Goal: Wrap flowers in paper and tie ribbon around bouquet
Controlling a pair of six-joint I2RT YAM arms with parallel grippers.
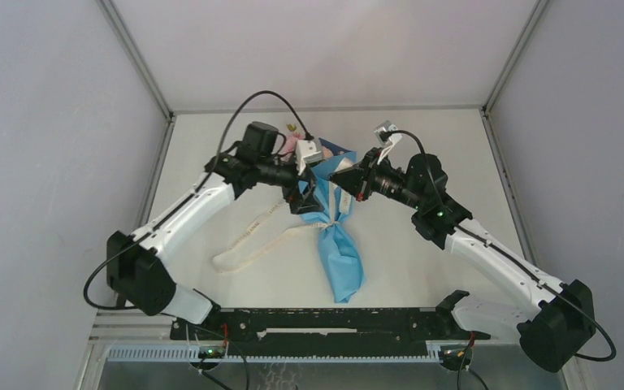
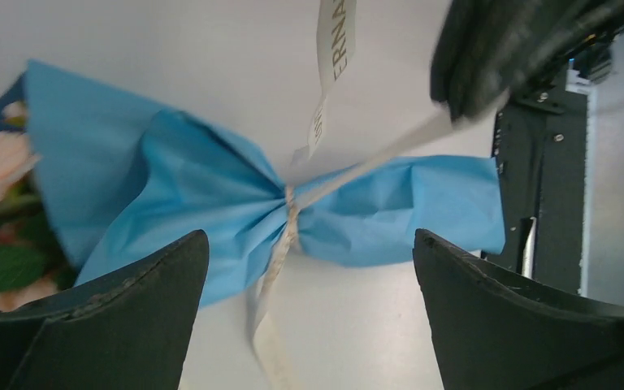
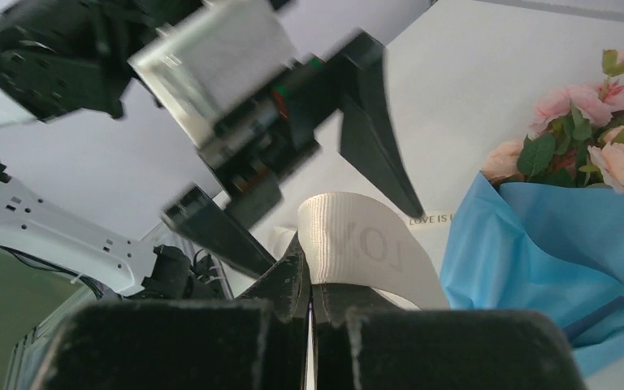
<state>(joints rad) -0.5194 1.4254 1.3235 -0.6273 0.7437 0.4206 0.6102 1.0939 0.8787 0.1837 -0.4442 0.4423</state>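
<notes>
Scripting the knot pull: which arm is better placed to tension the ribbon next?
Right, likely. The right tool is shut on the ribbon, which leads to the cinched waist of the bouquet. The left tool is open over that waist, gripping nothing.

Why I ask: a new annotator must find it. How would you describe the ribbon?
On the white table, find the blue paper bouquet lying mid-table. The ribbon cinches its narrow waist and trails in loops toward the left arm. It is the only narrow cream strip, with faint printed lettering.
</notes>
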